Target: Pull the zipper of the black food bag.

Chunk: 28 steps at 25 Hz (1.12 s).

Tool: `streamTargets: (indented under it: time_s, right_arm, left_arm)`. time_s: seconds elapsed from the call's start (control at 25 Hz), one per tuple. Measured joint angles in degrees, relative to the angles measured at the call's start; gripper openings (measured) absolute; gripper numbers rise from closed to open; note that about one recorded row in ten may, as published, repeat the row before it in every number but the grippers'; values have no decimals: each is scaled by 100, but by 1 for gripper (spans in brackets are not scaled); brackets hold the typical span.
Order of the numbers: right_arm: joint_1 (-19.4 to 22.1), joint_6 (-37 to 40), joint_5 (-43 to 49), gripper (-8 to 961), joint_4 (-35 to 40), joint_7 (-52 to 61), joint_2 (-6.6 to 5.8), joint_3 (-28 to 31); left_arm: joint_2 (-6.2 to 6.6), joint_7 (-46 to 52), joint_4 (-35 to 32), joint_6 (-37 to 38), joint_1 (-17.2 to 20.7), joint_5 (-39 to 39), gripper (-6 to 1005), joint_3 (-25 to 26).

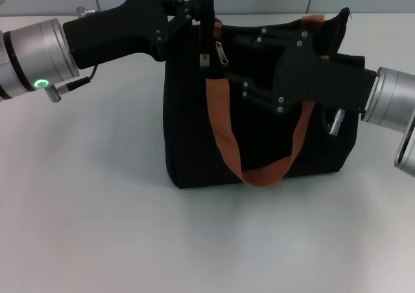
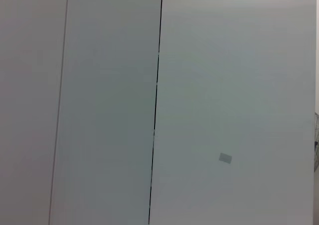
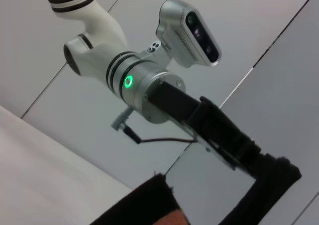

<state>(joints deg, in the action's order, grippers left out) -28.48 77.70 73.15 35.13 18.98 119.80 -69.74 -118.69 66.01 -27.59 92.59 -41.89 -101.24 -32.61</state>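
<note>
Table: white; it carries the black food bag, which stands upright below both claws.
Strap: orange-brown, hanging in a loop down the bag's front, under the right claw.
Bag contents: cannot tell; the inside is dark and the arms cover the top.
Right claw: reaches in from the right, lying across the bag's top front; part open.
Zipper: small silver tab at the bag's top edge, just beside the left claw and between the two claws.
Left claw: at the bag's top left corner, apparently pinched on the rim there.
Right wrist view: shows the left arm's green ring light and camera.
Left wrist view: only wall panels.
</note>
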Motion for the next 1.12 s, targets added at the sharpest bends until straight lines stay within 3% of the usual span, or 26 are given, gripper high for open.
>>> streamTargets:
  time_s: [0.32,1.12]
  right_arm:
    - [22,-174,-827,482,-49,-514,0,-597]
    - [184,-229,-1404,478,-9,-493,-1,-563]
  left_arm:
    - [-5,-6,4,13,-9,-1,20,-10]
    - [-6,-50,8,23,-1,-1,20,-6]
